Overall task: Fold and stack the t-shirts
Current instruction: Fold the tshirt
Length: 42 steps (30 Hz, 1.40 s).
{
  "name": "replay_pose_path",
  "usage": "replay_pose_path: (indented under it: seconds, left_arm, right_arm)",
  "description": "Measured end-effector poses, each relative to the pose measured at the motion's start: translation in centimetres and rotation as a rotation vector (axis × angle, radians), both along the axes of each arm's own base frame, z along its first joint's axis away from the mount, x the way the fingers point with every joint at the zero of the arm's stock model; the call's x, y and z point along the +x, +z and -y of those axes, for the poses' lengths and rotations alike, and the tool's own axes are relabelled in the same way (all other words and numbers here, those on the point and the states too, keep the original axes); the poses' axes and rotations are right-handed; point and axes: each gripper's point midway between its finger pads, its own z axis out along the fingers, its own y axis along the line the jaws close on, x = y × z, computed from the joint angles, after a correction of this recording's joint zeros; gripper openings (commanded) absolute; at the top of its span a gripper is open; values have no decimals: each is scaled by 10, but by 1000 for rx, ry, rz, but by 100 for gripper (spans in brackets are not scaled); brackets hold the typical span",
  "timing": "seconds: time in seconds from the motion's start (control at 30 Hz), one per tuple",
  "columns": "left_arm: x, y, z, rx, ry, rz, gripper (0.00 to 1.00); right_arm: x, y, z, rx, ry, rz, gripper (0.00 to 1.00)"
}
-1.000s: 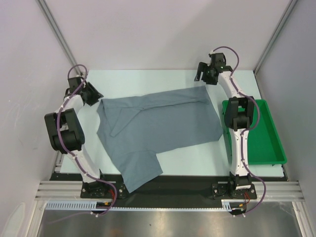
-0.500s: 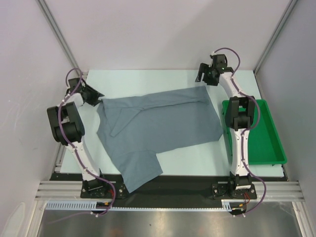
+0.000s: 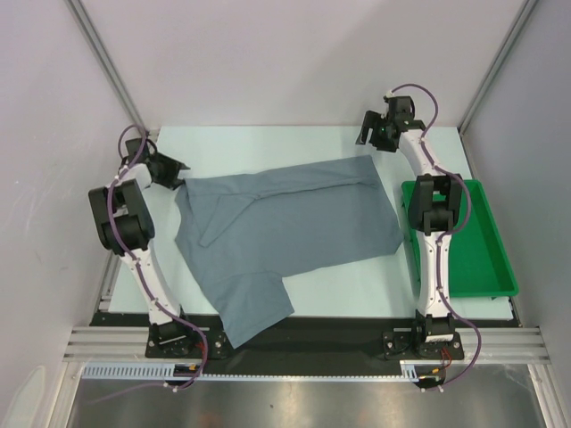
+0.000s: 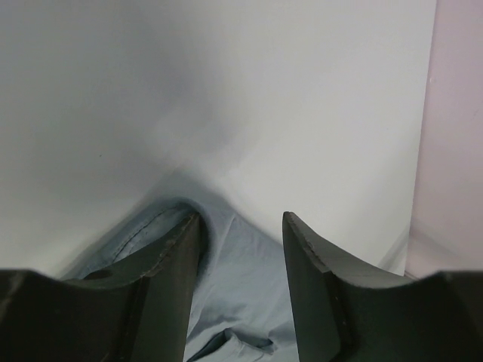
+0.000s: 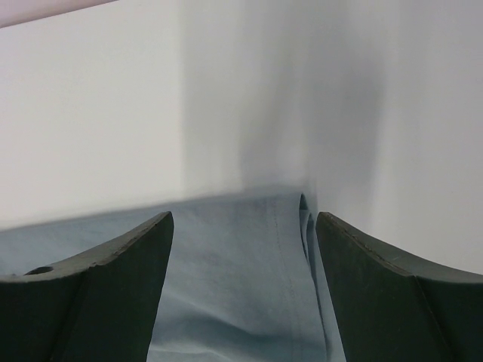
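Note:
One slate blue-grey t-shirt (image 3: 285, 223) lies spread and rumpled across the white table, with a sleeve reaching toward the near edge. My left gripper (image 3: 181, 169) sits at the shirt's far left corner. In the left wrist view it (image 4: 240, 220) is open, and the cloth (image 4: 241, 279) lies between its dark fingers (image 4: 170, 279) without being pinched. My right gripper (image 3: 367, 141) hovers just beyond the shirt's far right corner. In the right wrist view it (image 5: 243, 220) is open wide over the hemmed edge of the cloth (image 5: 226, 264).
A green plastic tray (image 3: 500, 267) stands at the right edge of the table, and the right arm (image 3: 433, 223) rises along its left rim. White walls close in behind and on both sides. The black base rail (image 3: 303, 334) runs along the near edge.
The left arm's elbow has swung back and slightly to the right and its jaws have widened a little at the shirt corner. The right gripper has edged slightly farther back. The shirt has not moved.

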Motion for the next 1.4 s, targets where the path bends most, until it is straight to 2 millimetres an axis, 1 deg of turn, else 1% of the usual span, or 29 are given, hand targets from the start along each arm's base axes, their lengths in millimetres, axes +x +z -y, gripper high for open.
replay_pose_path:
  seconds: [0.1,0.27,0.37,0.43,0.47,0.57,0.63,0.67,0.77,0.93,0.97,1.13,1.17,1.2,1.3,1.37,1.4]
  left_arm:
    - [3,-4,0,-15,14,-10,48]
    - [-3,-18,1,-33,22,-55,47]
    - [-3,-18,0,-29,23,-61,46]
    - [-4,-19,-2,-17,23,-67,43]
    - [-5,-20,-3,-12,22,-69,38]
    - [-7,-22,-4,11,10,-74,29]
    - [-6,-23,-5,25,0,-61,25]
    - [-6,-25,-5,33,-6,-50,24]
    - [-7,-26,-6,48,-17,-20,22]
    - [-9,-26,-6,77,-41,16,20]
    - [-9,-26,-5,82,-46,21,20]
    - [-11,-25,-5,91,-56,38,18]
    - [-11,-26,-5,94,-59,40,18]
    - [-11,-26,-5,97,-62,45,17]
    - [-12,-25,-5,107,-69,58,16]
    - [-12,-24,-5,111,-72,67,13]
    - [-12,-23,-6,112,-73,72,12]
  right_arm:
    - [2,1,0,1,-1,6,82]
    - [4,4,0,1,-1,16,82]
    - [7,2,1,4,-4,18,81]
    - [7,-4,1,6,-7,7,80]
    - [7,-7,2,7,-10,1,79]
    - [4,-23,2,9,-14,-34,77]
    - [2,-32,1,12,-19,-55,76]
    - [1,-37,2,11,-20,-65,73]
    - [-3,-48,3,9,-35,-99,69]
    - [-5,-50,7,-7,-55,-113,61]
    - [-6,-51,8,-10,-57,-117,58]
    - [-8,-53,11,-13,-67,-129,54]
    - [-8,-53,12,-12,-70,-130,49]
    - [-8,-54,13,-10,-74,-132,47]
    - [-6,-56,16,19,-96,-133,26]
    - [-6,-57,19,41,-111,-141,14]
    - [-6,-57,21,50,-117,-144,12]
